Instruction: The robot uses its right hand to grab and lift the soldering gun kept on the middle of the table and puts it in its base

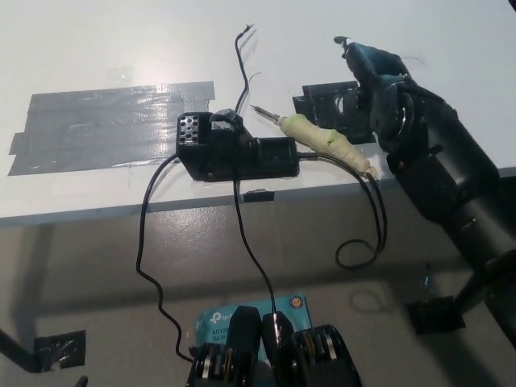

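The soldering gun (324, 139) lies on the table (339, 32) just right of its black base (234, 149), which holds nothing. Above it, the right hand (372, 68) grips nothing; its finger spread is unclear.

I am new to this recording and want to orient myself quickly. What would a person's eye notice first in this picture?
First the black right hand, coming in from the right over the white table, above a small patch of black tape. Just left of it lies the soldering gun with a pale green grip, tip pointing up-left, beside a black base unit in the middle. A wide patch of grey tape covers the table's left part.
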Robot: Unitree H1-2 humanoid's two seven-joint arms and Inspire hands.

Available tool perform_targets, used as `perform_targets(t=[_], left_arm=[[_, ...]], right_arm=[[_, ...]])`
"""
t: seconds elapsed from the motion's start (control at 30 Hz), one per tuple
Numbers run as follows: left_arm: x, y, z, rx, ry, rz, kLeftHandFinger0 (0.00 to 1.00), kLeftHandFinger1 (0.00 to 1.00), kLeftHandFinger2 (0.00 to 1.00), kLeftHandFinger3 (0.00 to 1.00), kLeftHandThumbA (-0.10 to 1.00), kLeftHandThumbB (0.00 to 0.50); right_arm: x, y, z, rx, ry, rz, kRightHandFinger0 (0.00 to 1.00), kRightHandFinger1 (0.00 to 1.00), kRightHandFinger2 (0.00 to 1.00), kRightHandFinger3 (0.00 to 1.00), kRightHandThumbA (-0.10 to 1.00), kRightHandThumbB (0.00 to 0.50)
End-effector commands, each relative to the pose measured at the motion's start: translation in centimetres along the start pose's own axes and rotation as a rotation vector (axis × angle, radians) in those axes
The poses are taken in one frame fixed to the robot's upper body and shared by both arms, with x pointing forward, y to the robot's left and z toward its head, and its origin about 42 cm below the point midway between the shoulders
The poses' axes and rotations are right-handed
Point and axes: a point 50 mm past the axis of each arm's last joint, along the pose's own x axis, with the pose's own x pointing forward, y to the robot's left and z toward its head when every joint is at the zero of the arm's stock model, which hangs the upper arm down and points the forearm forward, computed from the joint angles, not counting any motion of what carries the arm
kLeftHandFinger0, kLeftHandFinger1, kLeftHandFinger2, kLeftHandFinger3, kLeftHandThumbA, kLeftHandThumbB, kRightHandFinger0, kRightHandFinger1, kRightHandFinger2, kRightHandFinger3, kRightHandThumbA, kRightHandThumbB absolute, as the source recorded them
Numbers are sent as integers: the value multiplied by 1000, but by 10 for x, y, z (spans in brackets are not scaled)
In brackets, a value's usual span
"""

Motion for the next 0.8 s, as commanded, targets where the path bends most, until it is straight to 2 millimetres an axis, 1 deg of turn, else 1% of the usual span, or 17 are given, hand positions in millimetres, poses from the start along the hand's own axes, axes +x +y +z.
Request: perform_targets(t=[0.0, 0.07, 0.1, 0.13, 0.17, 0.2, 0.23, 0.27, 0.3, 0.37, 0.43, 0.47, 0.5, 0.57, 0.67, 0.77], left_arm=[[-5, 4, 4, 11, -39, -1, 0, 86, 315, 568, 1000, 500], [-5, 4, 4, 11, -40, -3, 0, 87, 316, 568, 1000, 500], [-3, 3, 5, -4, -26, 6, 0, 102, 310, 571, 1000, 500], [-2, 3, 5, 14, -28, 8, 0, 103, 328, 591, 1000, 500], [-1, 2, 7, 26, -31, 7, 0, 100, 340, 587, 1000, 500], [0, 1, 8, 33, -32, 8, 0, 99, 342, 585, 1000, 500], [0, 1, 9, 34, -33, 8, 0, 99, 343, 585, 1000, 500], [1, 2, 9, 60, -41, 11, 0, 52, 317, 562, 1000, 500], [1, 3, 9, 76, -44, 11, 0, 47, 322, 576, 1000, 500], [2, 1, 10, 69, -41, 11, 0, 51, 325, 568, 1000, 500], [2, -1, 11, 76, -42, 14, 0, 49, 323, 569, 1000, 500], [3, -2, 12, 73, -42, 3, 0, 55, 342, 587, 1000, 500], [4, -3, 12, 73, -44, 5, 0, 52, 334, 585, 1000, 500], [5, -5, 13, 59, -49, -14, 0, 71, 343, 582, 1000, 500], [6, -6, 13, 52, -47, -24, 0, 60, 331, 565, 1000, 500], [7, -9, 15, 48, -41, -25, 0, 48, 301, 586, 1000, 500]], right_arm=[[-1, -23, 28, -13, -93, -80, 1000, 980, 893, 983, 643, 72], [-2, -24, 27, -14, -92, -81, 1000, 983, 893, 980, 645, 74], [-2, -15, 29, -28, -80, -42, 1000, 1000, 1000, 1000, 762, 107], [-3, -12, 29, -45, -78, -36, 1000, 1000, 1000, 1000, 810, 121], [-3, -8, 28, -72, -66, -27, 1000, 1000, 1000, 1000, 916, 175], [-3, -3, 27, -101, -51, -16, 1000, 1000, 1000, 1000, 957, 192], [-3, -4, 26, -101, -51, -18, 1000, 1000, 1000, 1000, 960, 194], [-2, 3, 25, -114, -3, 33, 1000, 1000, 1000, 1000, 1000, 271], [-2, 9, 23, -117, 10, 53, 1000, 1000, 1000, 1000, 1000, 326], [-2, 16, 19, -141, 29, 73, 1000, 1000, 1000, 1000, 1000, 366], [-2, 18, 17, -143, 33, 72, 1000, 1000, 1000, 1000, 1000, 375], [-3, 20, 14, -149, 38, 73, 1000, 1000, 1000, 1000, 1000, 382], [-3, 22, 13, -149, 39, 70, 1000, 1000, 1000, 1000, 1000, 372], [-4, 25, 10, -173, 44, 73, 1000, 1000, 1000, 1000, 1000, 371], [-6, 28, 5, -186, 49, 82, 1000, 1000, 1000, 1000, 1000, 369], [-7, 35, -2, -189, 66, 91, 1000, 1000, 1000, 1000, 1000, 332]])
